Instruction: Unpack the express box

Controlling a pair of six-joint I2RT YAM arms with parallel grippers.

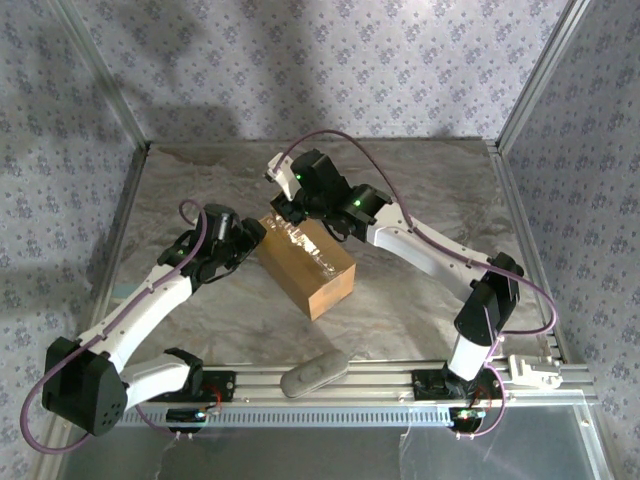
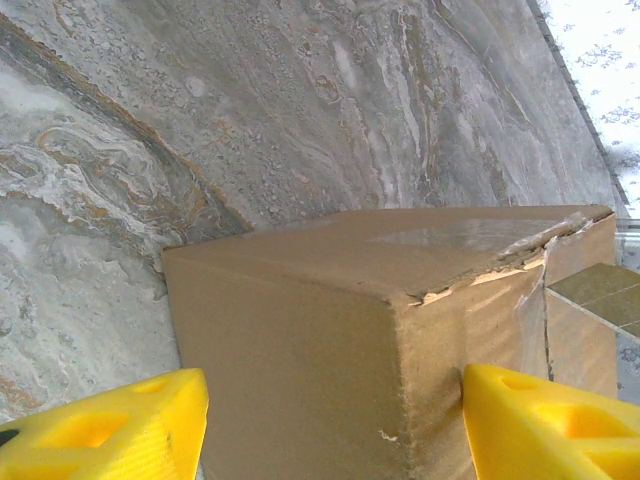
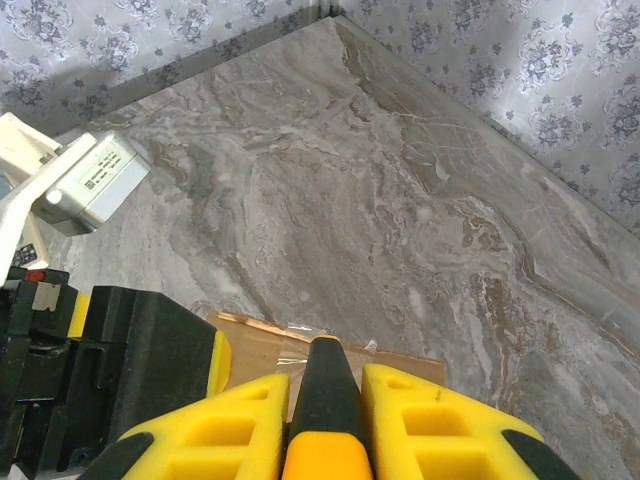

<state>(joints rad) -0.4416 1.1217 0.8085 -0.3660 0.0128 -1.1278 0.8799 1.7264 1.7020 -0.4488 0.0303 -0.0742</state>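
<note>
Express box (image 1: 307, 266) sits mid-table on the marble top (image 1: 420, 200), lying diagonally from 10 to 4 o'clock, clear tape (image 1: 300, 245) glinting along its top seam. Left gripper (image 2: 335, 425) at the box's 9 o'clock end, yellow fingers (image 2: 110, 425) spread either side of a corner, not clamped. Right gripper (image 3: 322, 420) above the 12 o'clock end, clenched on a black-and-orange cutter (image 3: 322, 400)

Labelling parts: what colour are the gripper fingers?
Bright yellow fingers, clearest in the left wrist view, straddling the brown express box.

I count one express box (image 1: 307, 263), one black-and-orange tool (image 3: 322, 410) between my right fingers (image 3: 225, 435), one grey oblong object (image 1: 313, 373), and one white object (image 1: 533, 370) on the rail.
</note>
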